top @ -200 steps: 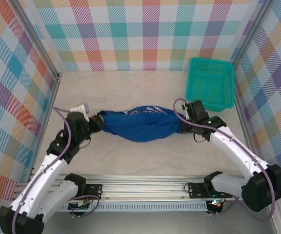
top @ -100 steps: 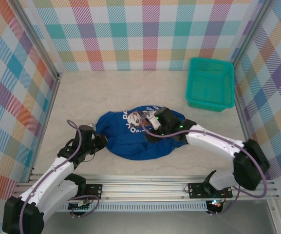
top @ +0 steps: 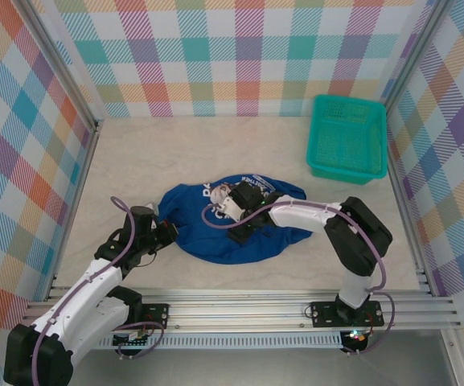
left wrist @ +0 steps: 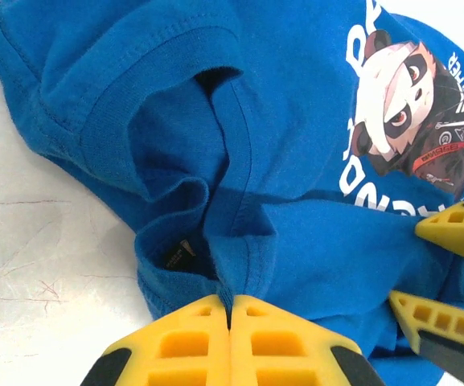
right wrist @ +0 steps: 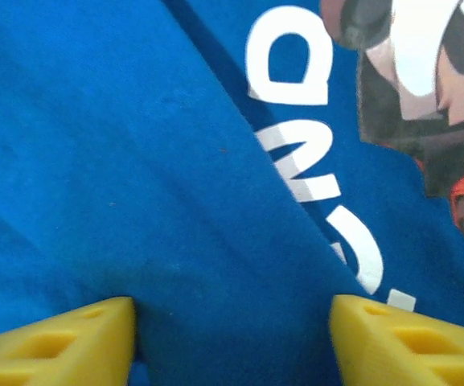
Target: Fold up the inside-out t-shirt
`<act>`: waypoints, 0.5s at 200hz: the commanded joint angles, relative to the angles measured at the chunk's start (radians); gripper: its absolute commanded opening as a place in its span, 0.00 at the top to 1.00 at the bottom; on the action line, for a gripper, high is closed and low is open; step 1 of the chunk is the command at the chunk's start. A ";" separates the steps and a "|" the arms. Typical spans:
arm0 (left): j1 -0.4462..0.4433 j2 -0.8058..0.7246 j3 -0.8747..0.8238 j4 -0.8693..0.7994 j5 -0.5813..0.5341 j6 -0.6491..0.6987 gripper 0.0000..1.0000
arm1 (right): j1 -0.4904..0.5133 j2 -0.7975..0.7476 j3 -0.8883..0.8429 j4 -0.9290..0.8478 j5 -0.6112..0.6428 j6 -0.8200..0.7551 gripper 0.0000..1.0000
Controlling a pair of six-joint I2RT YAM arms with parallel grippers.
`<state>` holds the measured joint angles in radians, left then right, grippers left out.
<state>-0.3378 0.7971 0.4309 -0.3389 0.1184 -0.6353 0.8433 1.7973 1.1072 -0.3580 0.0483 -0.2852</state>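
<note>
One crumpled t-shirt [top: 215, 235], one teal basket [top: 348, 138], left pincer [left wrist: 229, 318] clamped on t-shirt, right pincer [right wrist: 232, 326] spread apart over it

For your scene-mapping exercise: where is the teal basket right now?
In the top external view the teal basket sits at the far right corner of the table, beside the checked right wall, apart from the blue t-shirt.

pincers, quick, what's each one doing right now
Left pincer: closed, pinching a seam of the t-shirt.
Right pincer: open over the t-shirt, holding nothing.
</note>
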 commanded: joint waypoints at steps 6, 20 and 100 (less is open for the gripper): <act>0.004 -0.009 0.028 -0.020 -0.020 0.025 1.00 | -0.018 0.010 0.047 0.023 0.015 -0.038 0.63; 0.003 -0.003 0.026 -0.024 -0.026 0.032 1.00 | -0.037 -0.017 0.054 0.034 -0.036 -0.020 0.76; -0.027 0.041 0.024 0.042 -0.071 0.078 0.84 | -0.193 -0.110 0.139 -0.015 -0.469 0.215 1.00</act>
<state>-0.3424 0.8417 0.4309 -0.3370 0.0902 -0.5976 0.6891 1.7267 1.2007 -0.3607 -0.2192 -0.1970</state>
